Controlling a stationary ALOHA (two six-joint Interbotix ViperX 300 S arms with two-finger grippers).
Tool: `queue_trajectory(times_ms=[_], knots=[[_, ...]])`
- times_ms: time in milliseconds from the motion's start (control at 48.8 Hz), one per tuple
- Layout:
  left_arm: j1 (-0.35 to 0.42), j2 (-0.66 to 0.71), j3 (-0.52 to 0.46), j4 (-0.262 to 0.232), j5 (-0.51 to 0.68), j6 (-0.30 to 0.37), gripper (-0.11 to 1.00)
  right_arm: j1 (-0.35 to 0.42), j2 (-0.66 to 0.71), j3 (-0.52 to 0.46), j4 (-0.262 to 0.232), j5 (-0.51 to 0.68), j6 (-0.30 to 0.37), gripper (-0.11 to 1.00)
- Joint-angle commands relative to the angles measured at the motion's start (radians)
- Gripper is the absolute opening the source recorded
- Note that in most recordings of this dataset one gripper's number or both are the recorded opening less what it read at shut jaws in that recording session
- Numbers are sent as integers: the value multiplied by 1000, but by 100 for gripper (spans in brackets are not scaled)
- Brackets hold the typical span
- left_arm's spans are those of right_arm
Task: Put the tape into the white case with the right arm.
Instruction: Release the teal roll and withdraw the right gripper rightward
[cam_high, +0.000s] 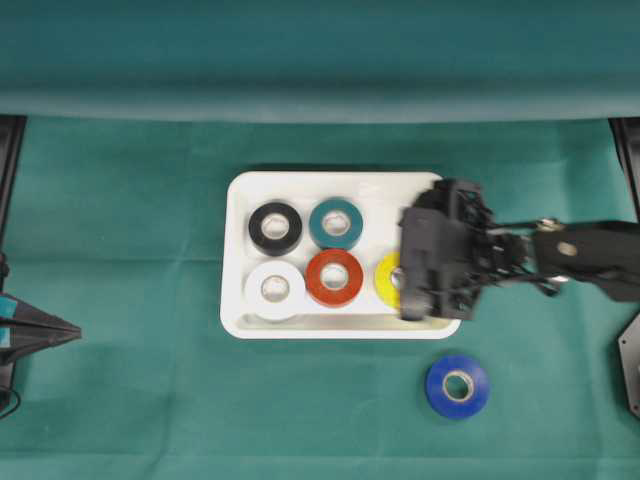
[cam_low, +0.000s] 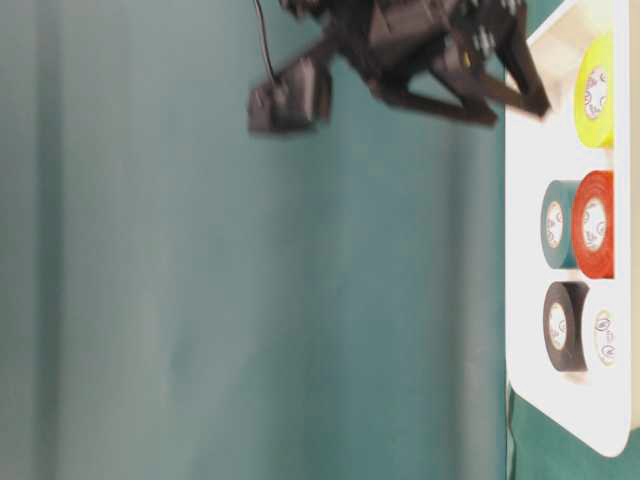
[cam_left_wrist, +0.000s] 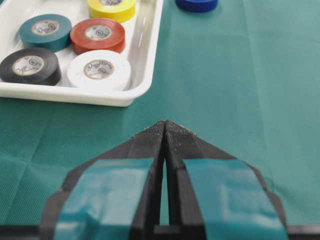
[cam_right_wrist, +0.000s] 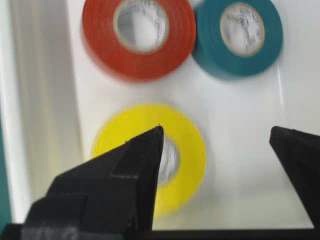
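The white case (cam_high: 330, 182) holds a black, a teal, a white, a red and a yellow tape (cam_high: 388, 278). My right gripper (cam_right_wrist: 216, 131) hangs open just above the case's right end. The yellow tape (cam_right_wrist: 190, 150) lies flat under its left finger and nothing is between the fingers. In the table-level view this gripper (cam_low: 515, 108) reaches over the case's edge, close beside the yellow tape (cam_low: 594, 92). A blue tape (cam_high: 457, 386) lies on the green cloth outside the case, near its front right corner. My left gripper (cam_left_wrist: 165, 125) is shut and empty, resting at the far left (cam_high: 70, 333).
Red tape (cam_right_wrist: 140, 40) and teal tape (cam_right_wrist: 237, 37) lie just beyond the yellow one. The case's raised rim (cam_left_wrist: 142, 60) runs between the rolls and the blue tape (cam_left_wrist: 196, 5). Green cloth covers the table; a green curtain hangs behind.
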Motion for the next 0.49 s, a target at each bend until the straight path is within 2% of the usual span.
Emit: queue_trajectory(times_ms=[0, 287, 471], knots=[[3, 9, -11, 0, -11, 0, 0, 0, -89, 55, -2, -21, 2, 70], [2, 9, -8, 0, -15, 0, 0, 0, -318, 262, 9, -94, 15, 69], [3, 9, -8, 0, -15, 0, 0, 5, -425, 353, 11, -91, 48, 69]])
